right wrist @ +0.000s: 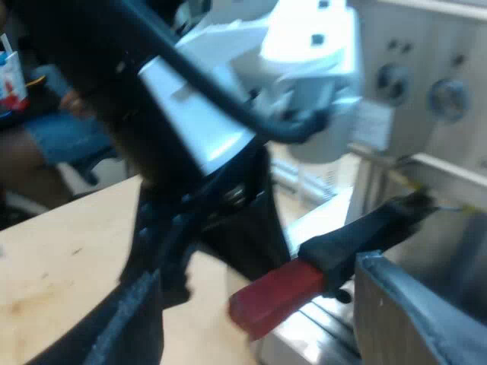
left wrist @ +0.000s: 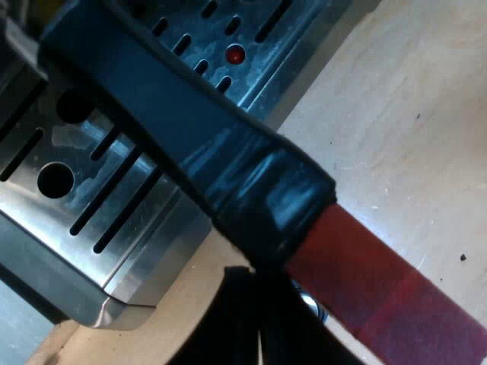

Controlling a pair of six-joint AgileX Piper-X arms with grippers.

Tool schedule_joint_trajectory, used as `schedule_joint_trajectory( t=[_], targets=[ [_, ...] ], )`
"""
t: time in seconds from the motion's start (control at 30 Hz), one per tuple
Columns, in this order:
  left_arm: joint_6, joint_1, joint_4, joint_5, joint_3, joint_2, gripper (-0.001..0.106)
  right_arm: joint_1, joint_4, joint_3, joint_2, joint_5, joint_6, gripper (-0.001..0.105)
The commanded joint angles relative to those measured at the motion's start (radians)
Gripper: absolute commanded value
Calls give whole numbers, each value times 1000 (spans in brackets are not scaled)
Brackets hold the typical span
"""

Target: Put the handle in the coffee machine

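The handle (left wrist: 198, 137) sits over the machine's (right wrist: 426, 91) slotted tray (left wrist: 84, 190), with the left gripper (left wrist: 255, 327) at the seam by its red end (right wrist: 278, 293). Whether that gripper clasps it cannot be told, and a slack hold could let the handle sag out of its seat. The right gripper (right wrist: 266, 334) is spread wide and empty, and the handle's long axis slants up from the red end toward the machine's front.

Left arm (right wrist: 209, 106): glossy white moulded shells with small dark square recesses, narrowing to the matt black body of the left gripper (right wrist: 266, 243); right gripper (right wrist: 259, 277): two broad black fingers (right wrist: 426, 319) with paler grey edges.
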Motion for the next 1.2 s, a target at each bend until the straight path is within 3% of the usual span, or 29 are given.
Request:
schedule_joint_trajectory(
  t=[0.03, 0.13, 0.17, 0.3, 0.57, 0.8, 0.9, 1.2],
  targets=[
    [26, -63, -90, 379, -8, -6, 0, 3, 12, -5, -20, 24, -4, 56],
    [27, -63, -101, 396, -8, -6, 0, 3, 64, -5, -60, 125, -4, 57],
    [27, -63, -122, 419, -8, -6, 0, 3, 180, -5, -111, 153, 84, 66],
    [27, -63, -150, 419, -8, -6, 0, 3, 287, -5, -133, 153, 141, 69],
    [27, -63, -142, 414, -8, -6, 0, 3, 317, -5, -133, 134, 153, 69],
    [83, -38, -12, 309, -8, -6, 0, 3, 317, -5, -133, 130, 153, 69],
    [106, 31, 40, 276, -8, -6, 0, 3, 317, -5, -133, 130, 153, 69],
    [144, 255, 137, 279, -8, -47, 0, 3, 317, -5, -133, 139, 153, 69]
  ],
)
